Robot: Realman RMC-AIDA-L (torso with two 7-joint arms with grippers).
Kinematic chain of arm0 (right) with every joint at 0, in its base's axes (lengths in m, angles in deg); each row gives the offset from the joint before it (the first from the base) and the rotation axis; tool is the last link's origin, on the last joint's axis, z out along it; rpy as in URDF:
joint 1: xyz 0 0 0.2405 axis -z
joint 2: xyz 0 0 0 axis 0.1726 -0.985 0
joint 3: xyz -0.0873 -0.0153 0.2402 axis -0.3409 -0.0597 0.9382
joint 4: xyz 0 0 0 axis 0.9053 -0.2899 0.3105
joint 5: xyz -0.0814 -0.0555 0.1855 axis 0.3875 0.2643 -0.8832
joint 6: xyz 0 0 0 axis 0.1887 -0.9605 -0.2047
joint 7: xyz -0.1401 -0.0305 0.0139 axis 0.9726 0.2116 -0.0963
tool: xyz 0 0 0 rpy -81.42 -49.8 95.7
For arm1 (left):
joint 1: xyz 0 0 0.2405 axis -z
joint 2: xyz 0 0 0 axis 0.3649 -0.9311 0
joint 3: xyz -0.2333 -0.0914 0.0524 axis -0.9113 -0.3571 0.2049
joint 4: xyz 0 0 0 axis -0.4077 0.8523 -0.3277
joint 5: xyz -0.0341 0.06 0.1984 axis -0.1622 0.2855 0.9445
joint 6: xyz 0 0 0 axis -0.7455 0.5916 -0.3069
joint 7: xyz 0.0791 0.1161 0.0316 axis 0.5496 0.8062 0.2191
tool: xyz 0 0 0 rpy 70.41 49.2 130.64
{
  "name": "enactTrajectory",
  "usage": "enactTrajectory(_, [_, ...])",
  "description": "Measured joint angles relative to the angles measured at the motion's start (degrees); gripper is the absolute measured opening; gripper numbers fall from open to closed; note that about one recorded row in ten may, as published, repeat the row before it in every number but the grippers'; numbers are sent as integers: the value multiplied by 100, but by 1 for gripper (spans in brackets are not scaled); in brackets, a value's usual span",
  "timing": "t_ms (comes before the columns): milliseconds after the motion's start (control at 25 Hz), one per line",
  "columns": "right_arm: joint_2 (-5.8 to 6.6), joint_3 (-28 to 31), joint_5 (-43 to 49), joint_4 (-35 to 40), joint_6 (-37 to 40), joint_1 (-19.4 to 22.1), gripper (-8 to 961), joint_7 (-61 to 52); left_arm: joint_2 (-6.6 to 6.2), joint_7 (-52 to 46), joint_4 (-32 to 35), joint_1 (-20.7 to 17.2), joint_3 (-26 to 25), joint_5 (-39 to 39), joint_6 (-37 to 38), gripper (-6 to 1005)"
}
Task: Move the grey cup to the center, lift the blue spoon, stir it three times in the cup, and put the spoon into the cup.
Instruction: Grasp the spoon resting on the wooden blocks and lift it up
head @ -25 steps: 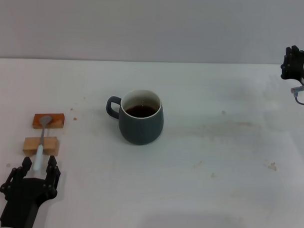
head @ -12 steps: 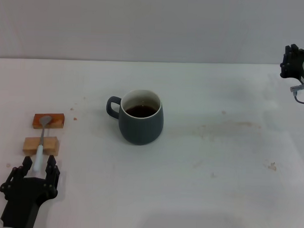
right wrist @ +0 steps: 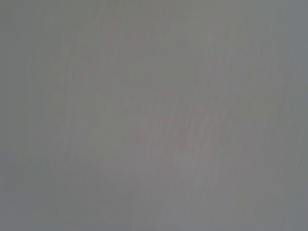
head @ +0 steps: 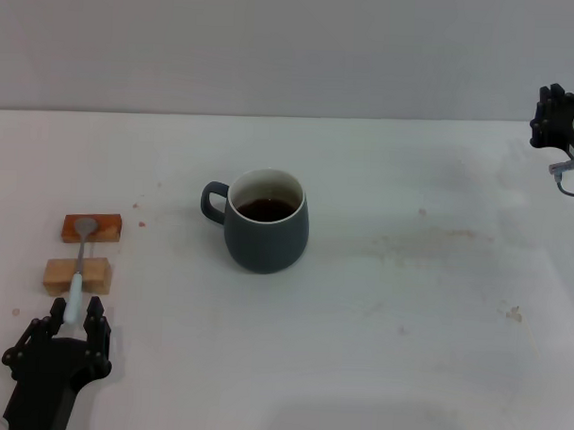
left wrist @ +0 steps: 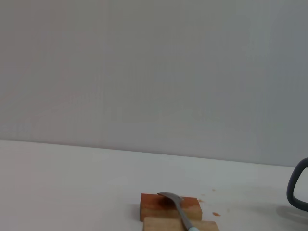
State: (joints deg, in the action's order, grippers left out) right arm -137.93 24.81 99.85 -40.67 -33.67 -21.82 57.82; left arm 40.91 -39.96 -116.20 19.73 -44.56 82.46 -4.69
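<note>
My left gripper (head: pixel 73 313) has closed in, jaws apart around the spoon (head: pixel 76 281) handle; I should clamp squarely before lifting.

The right wrist view is filled from edge to edge by a flat, plain grey surface (right wrist: pixel 154 115) with no edge, seam or corner showing in it. Its tone is nearly even, with only faint, soft mottling, a shade paler toward the middle and lower part. What the surface is cannot be told from this view, and neither fingers nor any part of an arm appear against it.
</note>
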Motion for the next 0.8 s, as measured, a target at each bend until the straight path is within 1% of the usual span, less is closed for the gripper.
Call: enactTrajectory(800, [8,0,0,0,0,3,67,0,0,0,18,15,-4,-53,31,380])
